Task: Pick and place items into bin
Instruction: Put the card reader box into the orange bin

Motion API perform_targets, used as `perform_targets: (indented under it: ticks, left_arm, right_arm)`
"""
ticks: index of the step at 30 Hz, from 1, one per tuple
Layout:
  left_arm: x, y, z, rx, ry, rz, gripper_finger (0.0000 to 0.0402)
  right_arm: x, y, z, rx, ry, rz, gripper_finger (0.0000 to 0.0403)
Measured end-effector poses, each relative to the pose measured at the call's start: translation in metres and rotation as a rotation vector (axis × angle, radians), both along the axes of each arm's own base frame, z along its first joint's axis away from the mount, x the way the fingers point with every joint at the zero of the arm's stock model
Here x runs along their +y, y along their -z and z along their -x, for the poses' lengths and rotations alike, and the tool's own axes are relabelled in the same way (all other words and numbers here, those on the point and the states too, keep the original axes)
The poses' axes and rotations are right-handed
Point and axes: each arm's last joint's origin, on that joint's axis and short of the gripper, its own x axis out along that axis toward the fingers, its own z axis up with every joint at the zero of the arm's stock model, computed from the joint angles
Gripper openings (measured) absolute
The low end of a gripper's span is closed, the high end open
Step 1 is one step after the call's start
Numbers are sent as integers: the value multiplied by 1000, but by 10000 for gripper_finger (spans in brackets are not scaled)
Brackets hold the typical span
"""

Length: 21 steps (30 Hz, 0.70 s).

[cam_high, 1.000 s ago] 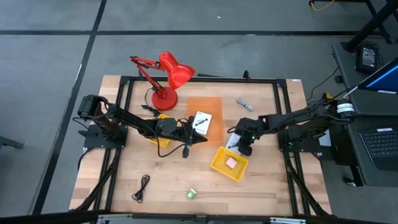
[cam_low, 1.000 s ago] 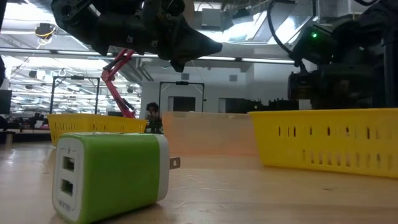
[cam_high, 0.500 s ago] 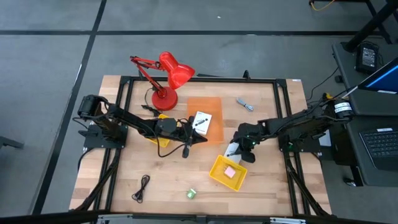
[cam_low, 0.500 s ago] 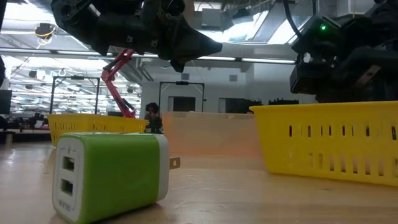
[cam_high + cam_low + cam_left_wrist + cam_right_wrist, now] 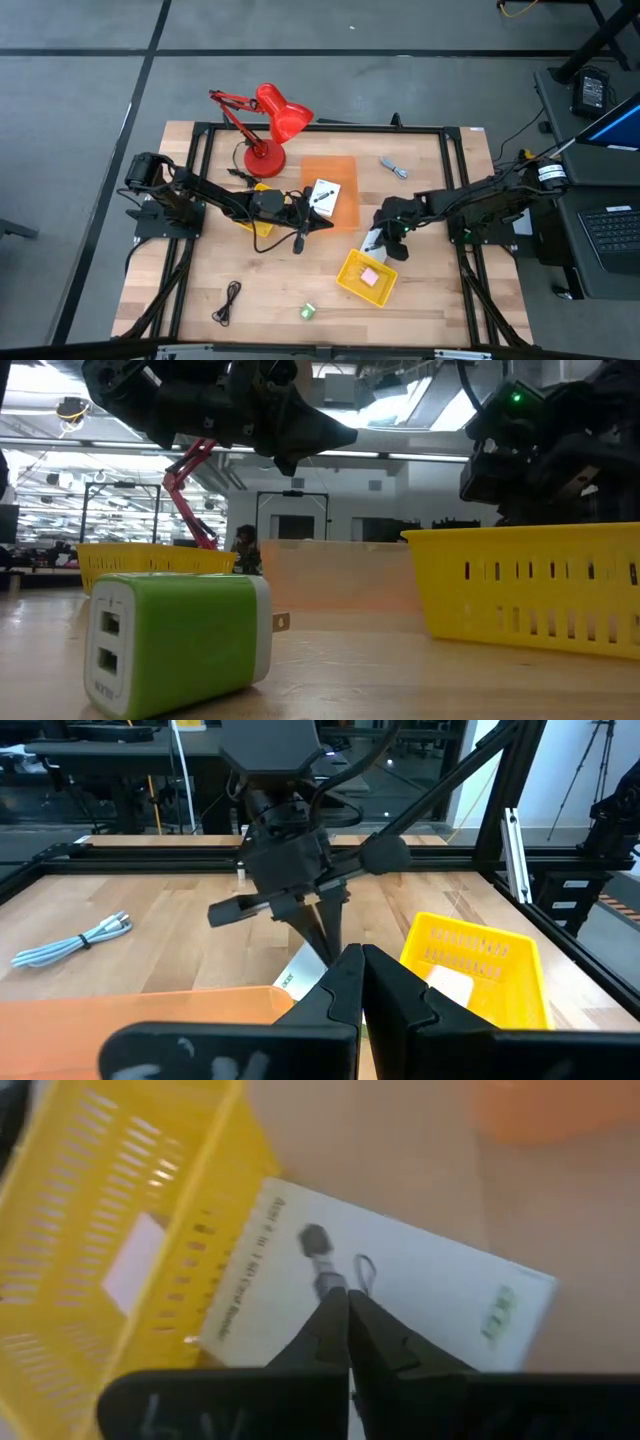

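Note:
A white card with black marks (image 5: pixel 371 241) lies flat on the table, one edge against the small yellow bin (image 5: pixel 367 277), which holds a pink block (image 5: pixel 369 276). My right gripper (image 5: pixel 380 238) stands shut, pointing down over that card (image 5: pixel 400 1295). My left gripper (image 5: pixel 322 221) hangs shut and empty above the table beside the orange bin (image 5: pixel 330 187), where a second white card (image 5: pixel 322 195) lies. A black cord (image 5: pixel 230 300) and a green USB charger (image 5: pixel 308 311) rest near the table's near edge. The maroon cord is not in view. My right gripper's shut fingertips (image 5: pixel 347 1296) point down at the middle of the white card's printed face (image 5: pixel 320 1245). I cannot tell whether they touch it. The card lies flat on the table.
A red desk lamp (image 5: pixel 268 125) stands at the far left. Another yellow bin (image 5: pixel 257 212) sits under my left arm. A grey cord (image 5: pixel 393 167) lies far right. The green USB charger (image 5: pixel 180 640) fills the low view's foreground. Bare wood shows along the near edge.
My right gripper has moved a little toward the table's left and near edge. The small yellow bin has slid toward the near edge and turned slightly, uncovering more of the white card. My left arm has kept still.

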Motion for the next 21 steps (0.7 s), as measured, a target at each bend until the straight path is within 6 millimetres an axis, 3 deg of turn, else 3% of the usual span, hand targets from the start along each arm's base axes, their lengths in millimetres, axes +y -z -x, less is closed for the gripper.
perform_targets:
  ticks: [11, 21]
  left_arm:
    - [0, 0, 0, 1, 0, 0, 3]
    - [-5, 0, 0, 3, 13, 8, 3]
  right_arm:
    - [-4, 4, 1, 55, 30, 141, 0]
    - [2, 20, -21, -47, -42, 143, 0]
